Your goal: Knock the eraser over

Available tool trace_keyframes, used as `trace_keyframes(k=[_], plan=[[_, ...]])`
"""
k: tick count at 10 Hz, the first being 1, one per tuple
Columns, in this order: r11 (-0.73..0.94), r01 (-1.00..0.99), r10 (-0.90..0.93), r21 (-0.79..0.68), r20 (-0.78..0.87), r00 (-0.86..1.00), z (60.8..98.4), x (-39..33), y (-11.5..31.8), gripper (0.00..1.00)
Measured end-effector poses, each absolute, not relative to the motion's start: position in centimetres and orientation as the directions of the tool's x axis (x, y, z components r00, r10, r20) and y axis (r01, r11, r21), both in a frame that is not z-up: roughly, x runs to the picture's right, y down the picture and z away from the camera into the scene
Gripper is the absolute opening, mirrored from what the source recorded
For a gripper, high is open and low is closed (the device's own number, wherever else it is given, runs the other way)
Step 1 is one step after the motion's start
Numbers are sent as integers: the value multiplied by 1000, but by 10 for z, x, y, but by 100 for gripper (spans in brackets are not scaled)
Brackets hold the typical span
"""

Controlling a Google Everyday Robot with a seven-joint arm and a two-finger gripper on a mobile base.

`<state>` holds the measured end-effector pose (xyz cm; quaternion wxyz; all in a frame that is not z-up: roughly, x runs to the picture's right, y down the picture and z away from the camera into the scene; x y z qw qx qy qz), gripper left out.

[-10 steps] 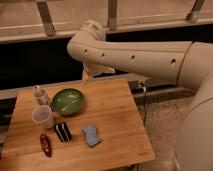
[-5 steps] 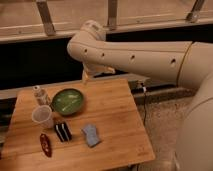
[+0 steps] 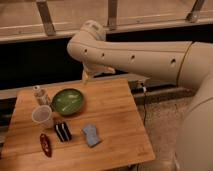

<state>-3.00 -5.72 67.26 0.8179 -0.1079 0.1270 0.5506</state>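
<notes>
Behind the work area I see a dark wall band under a pale ledge with slanted metal posts point(image 3: 46, 17), and a speckled grey floor to the right. The bench point(image 3: 117, 117) is a rectangular slab of warm, striped wood planks with a smooth finish. The arm point(image 3: 135, 57) fills the upper half of my view: a thick, rounded, cream-coloured shell with small dark dots along it, bending at a bulbous joint. From that joint a short pale stub hangs down over the far edge of the bench, and I take it for the end effector point(image 3: 88, 75). It holds nothing that I can see, and I cannot tell how far open it is. The eraser point(image 3: 63, 131) is a small black block with white stripes along its length. It sits on the near left part of the bench, well apart from the end effector. A clear plastic cup point(image 3: 42, 116) stands just beside it on the left, and a round, glossy green bowl point(image 3: 67, 101) lies just behind it. A soft-looking, pale blue squarish pad point(image 3: 91, 135) lies near its right side, and a slim dark red object point(image 3: 45, 145) lies at the front left. A small pale bottle point(image 3: 40, 94) stands left of the bowl. A dark cable point(image 3: 145, 102) hangs past the bench's right edge.
</notes>
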Motion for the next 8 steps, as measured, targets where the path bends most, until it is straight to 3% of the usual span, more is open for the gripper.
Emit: trace_keyframes(k=[3,8], plan=[[371,-928,873,-37,-328,362,673,-30,-57,75],[370,-928,873,-37,-328,361,673,-30,-57,24]])
